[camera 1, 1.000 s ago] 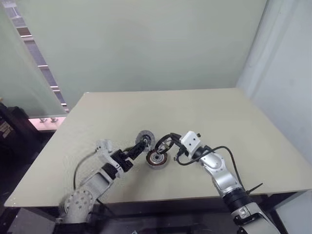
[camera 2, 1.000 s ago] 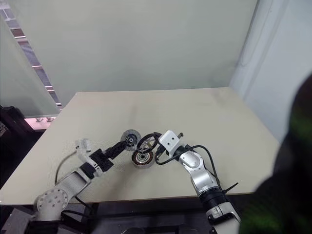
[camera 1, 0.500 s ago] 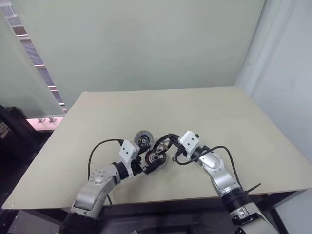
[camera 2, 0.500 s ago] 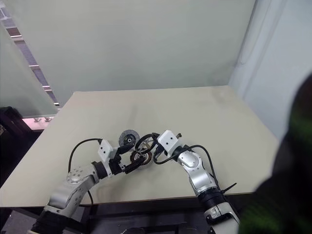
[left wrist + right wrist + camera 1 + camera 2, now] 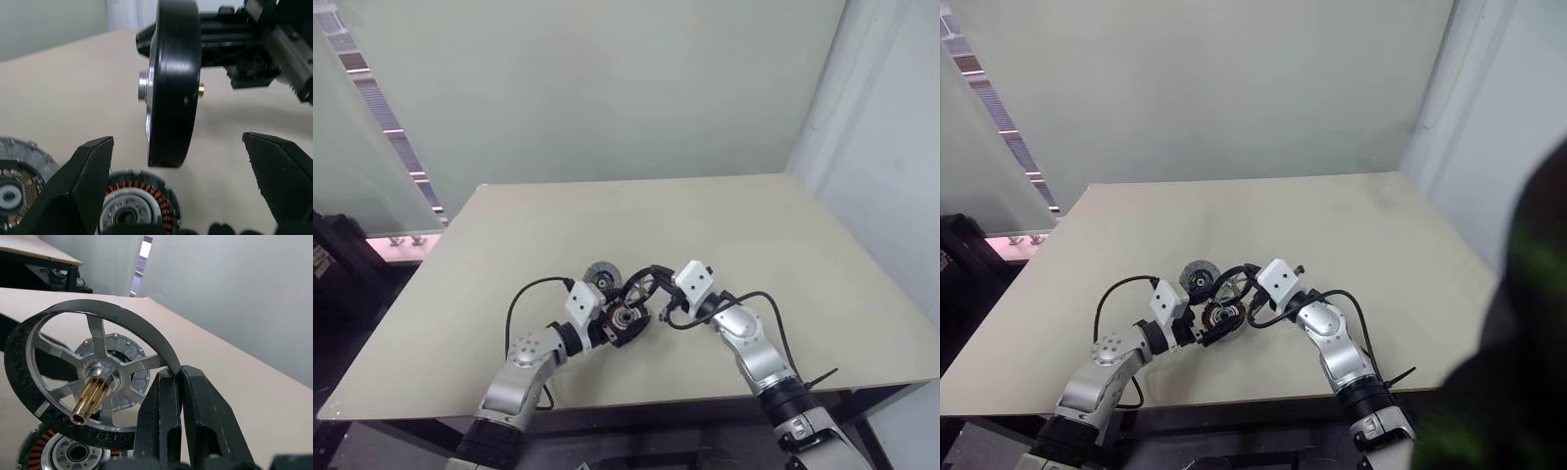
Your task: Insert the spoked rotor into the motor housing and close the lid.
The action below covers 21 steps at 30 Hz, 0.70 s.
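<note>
The right claw (image 5: 176, 382) was clenched on the rim of the spoked rotor (image 5: 83, 377), holding it on edge, brass shaft sticking out, just above the motor housing (image 5: 134, 208) at lower centre of the head view. The right arm reached in from the lower right, forearm about level. The left claw (image 5: 181, 181) stood released, its fingers (image 5: 85, 171) either side of the housing on the surface (image 5: 724, 225). A dull grey disc (image 5: 602, 275) lay just beyond.
</note>
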Motion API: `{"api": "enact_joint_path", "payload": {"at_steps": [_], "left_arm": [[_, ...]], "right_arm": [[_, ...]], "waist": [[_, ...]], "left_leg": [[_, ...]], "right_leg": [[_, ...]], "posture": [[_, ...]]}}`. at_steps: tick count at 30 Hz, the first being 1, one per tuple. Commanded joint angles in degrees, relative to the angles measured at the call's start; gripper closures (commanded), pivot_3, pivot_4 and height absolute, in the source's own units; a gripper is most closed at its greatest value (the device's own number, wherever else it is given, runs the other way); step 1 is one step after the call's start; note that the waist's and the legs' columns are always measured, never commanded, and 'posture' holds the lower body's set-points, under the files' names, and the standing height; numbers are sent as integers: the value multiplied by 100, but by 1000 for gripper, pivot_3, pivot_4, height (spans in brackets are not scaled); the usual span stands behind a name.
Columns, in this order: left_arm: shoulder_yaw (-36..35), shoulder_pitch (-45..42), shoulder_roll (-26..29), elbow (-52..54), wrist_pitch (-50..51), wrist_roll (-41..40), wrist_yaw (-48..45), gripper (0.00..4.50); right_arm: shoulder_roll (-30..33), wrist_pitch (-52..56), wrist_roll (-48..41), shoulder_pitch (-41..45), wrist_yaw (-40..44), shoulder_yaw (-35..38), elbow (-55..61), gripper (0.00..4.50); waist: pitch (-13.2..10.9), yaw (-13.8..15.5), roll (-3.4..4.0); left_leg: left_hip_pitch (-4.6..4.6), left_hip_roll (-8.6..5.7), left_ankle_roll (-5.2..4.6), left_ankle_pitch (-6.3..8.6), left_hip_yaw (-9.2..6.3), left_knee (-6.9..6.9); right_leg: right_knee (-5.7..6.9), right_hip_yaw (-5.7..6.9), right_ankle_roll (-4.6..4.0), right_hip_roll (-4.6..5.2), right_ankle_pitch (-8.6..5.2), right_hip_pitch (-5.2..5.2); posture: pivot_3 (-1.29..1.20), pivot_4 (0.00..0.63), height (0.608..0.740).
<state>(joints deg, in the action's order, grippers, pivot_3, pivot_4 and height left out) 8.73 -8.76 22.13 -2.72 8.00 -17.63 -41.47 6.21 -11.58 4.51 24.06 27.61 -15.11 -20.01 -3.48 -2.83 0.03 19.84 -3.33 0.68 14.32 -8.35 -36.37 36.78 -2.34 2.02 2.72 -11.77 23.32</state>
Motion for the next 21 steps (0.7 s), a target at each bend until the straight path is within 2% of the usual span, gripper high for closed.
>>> {"api": "enact_joint_path", "payload": {"at_steps": [1, 4, 7, 17, 21], "left_arm": [[-90, -73, 12, 174, -1, 108, 32, 0], [-216, -57, -116, 160, -32, 181, 315, 0], [-226, -51, -142, 168, -92, 226, 325, 607], [-218, -58, -143, 126, -514, 402, 218, 4215], [-150, -75, -90, 36, -908, 708, 225, 4219]], "right_arm": [[-2, -61, -84, 74, -15, 83, 272, 4493], [-5, -62, -86, 78, -13, 83, 257, 4493], [-11, -74, -80, 86, -13, 77, 230, 4500], [-25, -66, -77, 82, -33, 83, 170, 4500], [-25, 25, -82, 59, -5, 69, 179, 4500]], "waist": [[0, 0, 0], [0, 1, 0], [0, 1, 0], [0, 1, 0], [0, 1, 0]], "left_leg": [[0, 0, 0, 0, -1, 0], [0, 0, 0, 0, -1, 0], [0, 0, 0, 0, -3, -2], [0, 0, 0, 0, -2, -2], [0, 0, 0, 0, -2, -2]], "right_leg": [[0, 0, 0, 0, 0, 0], [0, 0, 0, 0, 0, 0], [0, 0, 0, 0, 0, -1], [1, 1, 0, 0, 0, -1], [1, 1, 0, 0, 0, -2]], "posture": [[0, 0, 740], [0, 0, 740], [0, 0, 740], [0, 0, 740], [0, 0, 740]]}}
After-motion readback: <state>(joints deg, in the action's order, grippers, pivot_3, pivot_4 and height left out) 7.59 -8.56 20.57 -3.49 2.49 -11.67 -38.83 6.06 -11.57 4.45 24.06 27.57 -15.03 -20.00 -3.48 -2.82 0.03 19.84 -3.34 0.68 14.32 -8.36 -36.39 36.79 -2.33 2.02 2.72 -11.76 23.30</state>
